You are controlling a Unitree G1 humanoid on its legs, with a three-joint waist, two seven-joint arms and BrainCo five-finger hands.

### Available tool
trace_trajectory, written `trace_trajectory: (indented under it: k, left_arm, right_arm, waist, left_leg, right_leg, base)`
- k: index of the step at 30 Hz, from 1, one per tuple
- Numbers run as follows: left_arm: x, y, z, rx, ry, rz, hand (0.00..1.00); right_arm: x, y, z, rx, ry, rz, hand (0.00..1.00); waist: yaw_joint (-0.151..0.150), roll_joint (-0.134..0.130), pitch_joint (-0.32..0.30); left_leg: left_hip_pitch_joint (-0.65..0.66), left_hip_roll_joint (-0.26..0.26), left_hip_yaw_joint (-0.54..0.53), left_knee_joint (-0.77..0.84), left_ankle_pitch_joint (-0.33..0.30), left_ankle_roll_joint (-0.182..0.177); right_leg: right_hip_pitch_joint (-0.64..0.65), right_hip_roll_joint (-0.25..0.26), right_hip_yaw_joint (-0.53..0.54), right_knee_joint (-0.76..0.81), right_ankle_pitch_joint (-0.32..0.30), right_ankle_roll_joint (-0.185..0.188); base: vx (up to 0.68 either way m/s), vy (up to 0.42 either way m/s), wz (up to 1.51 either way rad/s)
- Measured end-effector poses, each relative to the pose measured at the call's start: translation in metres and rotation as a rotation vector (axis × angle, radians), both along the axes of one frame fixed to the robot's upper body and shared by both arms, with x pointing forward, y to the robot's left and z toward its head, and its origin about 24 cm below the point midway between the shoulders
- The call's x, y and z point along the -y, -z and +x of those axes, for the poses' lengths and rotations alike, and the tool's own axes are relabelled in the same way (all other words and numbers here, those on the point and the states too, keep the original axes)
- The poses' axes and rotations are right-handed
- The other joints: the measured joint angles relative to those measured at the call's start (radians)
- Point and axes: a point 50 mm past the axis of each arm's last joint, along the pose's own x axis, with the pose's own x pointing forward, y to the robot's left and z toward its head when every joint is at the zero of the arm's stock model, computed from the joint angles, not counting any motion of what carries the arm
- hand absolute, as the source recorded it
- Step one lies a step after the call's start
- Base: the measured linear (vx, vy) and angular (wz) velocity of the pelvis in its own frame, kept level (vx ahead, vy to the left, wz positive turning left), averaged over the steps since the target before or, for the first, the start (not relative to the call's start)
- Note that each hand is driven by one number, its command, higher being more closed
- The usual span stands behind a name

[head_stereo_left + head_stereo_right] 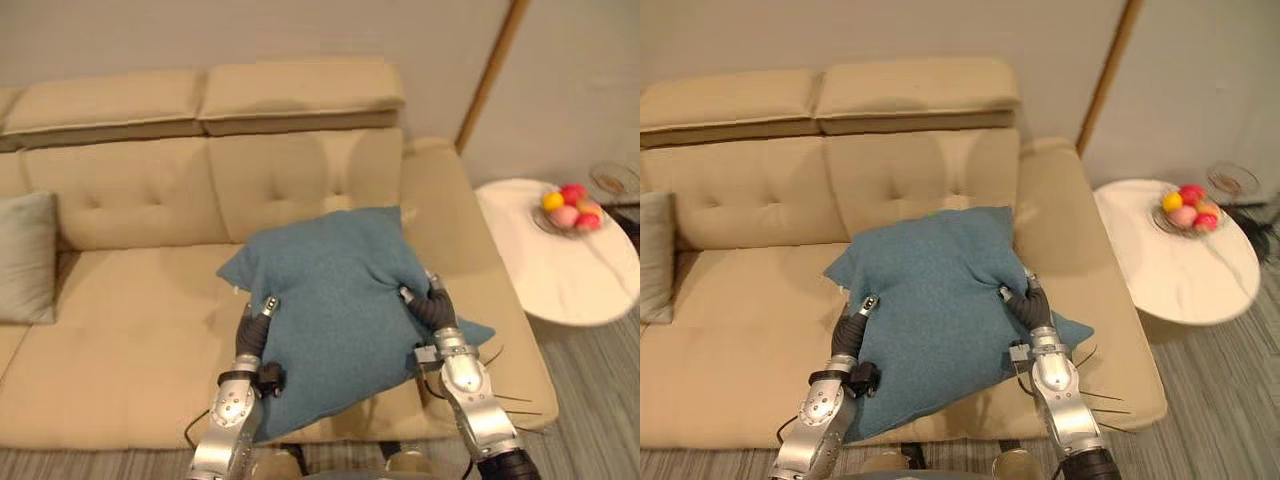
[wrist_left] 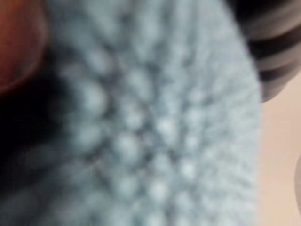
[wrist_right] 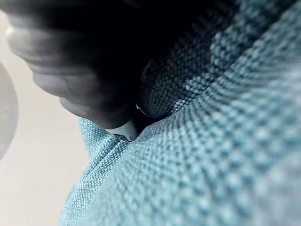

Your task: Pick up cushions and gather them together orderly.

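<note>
A big teal cushion hangs tilted in front of the beige sofa, held between both hands. My left hand grips its left edge, thumb on the front face and fingers behind. At the right edge my right hand pinches the cloth, which creases around it. The teal weave bunches against that hand's thumb in the right wrist view, and lies right against the camera as pale knit in the left wrist view. A grey-green cushion leans upright against the sofa's back at the far left.
A round white side table stands right of the sofa's arm, carrying a bowl of fruit. Striped grey floor runs along the sofa's front. The seat between the two cushions is bare.
</note>
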Motion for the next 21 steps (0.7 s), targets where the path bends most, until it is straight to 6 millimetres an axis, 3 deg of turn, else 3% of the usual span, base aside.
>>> trace_trajectory:
  k: [3,6,9,10,12,13,15,16,18,19,20,21]
  left_arm:
    - [-0.001,-0.009,0.009,0.041,-0.011,0.042,1.00]
    - [-0.003,-0.023,0.034,0.105,-0.045,0.097,1.00]
    - [-0.009,-0.062,0.082,0.231,-0.116,0.151,1.00]
    - [-0.011,-0.080,0.100,0.277,-0.135,0.175,1.00]
    - [-0.016,-0.142,0.143,0.420,-0.191,0.237,1.00]
    - [-0.017,-0.156,0.148,0.450,-0.204,0.245,1.00]
    - [-0.018,-0.217,0.166,0.579,-0.268,0.261,1.00]
    - [-0.017,-0.229,0.169,0.604,-0.276,0.261,1.00]
    - [-0.014,-0.287,0.178,0.697,-0.317,0.262,1.00]
    - [-0.013,-0.301,0.178,0.719,-0.324,0.261,1.00]
    - [-0.009,-0.332,0.177,0.772,-0.334,0.254,0.00]
    - [-0.007,-0.346,0.175,0.799,-0.339,0.247,0.00]
  right_arm:
    - [-0.002,-0.005,0.007,0.024,0.008,-0.006,1.00]
    - [-0.008,-0.019,0.031,0.079,0.024,-0.024,1.00]
    - [-0.021,-0.065,0.072,0.240,0.057,-0.061,1.00]
    - [-0.025,-0.085,0.085,0.296,0.069,-0.068,1.00]
    - [-0.033,-0.142,0.113,0.439,0.133,-0.078,1.00]
    - [-0.034,-0.153,0.117,0.461,0.148,-0.069,1.00]
    - [-0.038,-0.202,0.127,0.567,0.231,-0.027,1.00]
    - [-0.038,-0.212,0.129,0.590,0.243,-0.016,1.00]
    - [-0.039,-0.258,0.134,0.675,0.303,0.037,1.00]
    - [-0.039,-0.269,0.135,0.690,0.319,0.045,1.00]
    - [-0.038,-0.292,0.136,0.726,0.359,0.051,1.00]
    - [-0.037,-0.302,0.135,0.745,0.379,0.057,0.00]
  waist:
    - [-0.010,-0.004,0.003]
    - [-0.002,-0.007,0.012]
    - [0.007,-0.005,0.097]
    - [0.013,-0.005,0.130]
    - [0.033,-0.005,0.212]
    - [0.036,-0.005,0.233]
    - [0.045,-0.004,0.290]
    - [0.047,-0.005,0.298]
    - [0.045,-0.003,0.312]
    - [0.043,-0.003,0.313]
    - [0.034,-0.002,0.319]
    - [0.033,-0.001,0.320]
  left_leg:
    - [-0.013,0.001,0.011,-0.007,0.001,0.002]
    - [-0.050,0.009,0.008,-0.003,0.012,0.009]
    - [-0.141,0.012,-0.019,0.018,0.043,0.018]
    - [-0.178,0.013,-0.033,0.025,0.058,0.024]
    - [-0.268,0.010,-0.067,0.027,0.108,0.029]
    - [-0.276,0.010,-0.071,0.024,0.118,0.030]
    - [-0.324,0.003,-0.103,0.001,0.161,0.032]
    - [-0.332,-0.002,-0.112,-0.010,0.172,0.035]
    - [-0.389,-0.018,-0.145,-0.053,0.228,0.040]
    - [-0.403,-0.021,-0.151,-0.059,0.237,0.040]
    - [-0.435,-0.029,-0.169,-0.074,0.257,0.044]
    - [-0.449,-0.033,-0.174,-0.084,0.266,0.046]
  right_leg:
    - [-0.016,-0.006,-0.014,-0.021,0.020,-0.008]
    - [-0.044,-0.003,-0.047,-0.035,0.044,-0.015]
    - [-0.112,-0.006,-0.103,-0.033,0.075,-0.017]
    - [-0.141,-0.006,-0.120,-0.031,0.089,-0.019]
    - [-0.212,-0.005,-0.163,-0.029,0.123,-0.021]
    - [-0.218,-0.004,-0.172,-0.028,0.126,-0.023]
    - [-0.274,-0.004,-0.210,0.004,0.127,-0.024]
    - [-0.286,-0.005,-0.215,0.009,0.127,-0.024]
    - [-0.355,-0.013,-0.248,0.032,0.129,-0.028]
    - [-0.370,-0.015,-0.256,0.037,0.129,-0.028]
    - [-0.399,-0.020,-0.275,0.042,0.130,-0.028]
    - [-0.415,-0.022,-0.281,0.045,0.130,-0.028]
  base:
    - [-0.03,-0.014,-0.19]
    - [-0.08,-0.051,0.00]
    - [-0.23,-0.071,0.21]
    - [-0.28,-0.063,0.33]
    - [-0.29,-0.065,0.41]
    - [-0.25,-0.061,0.40]
    - [-0.23,-0.054,0.35]
    - [-0.21,-0.043,0.36]
    - [-0.14,-0.028,0.38]
    - [-0.11,-0.010,0.41]
    - [-0.07,0.003,0.33]
    - [-0.11,0.010,0.35]
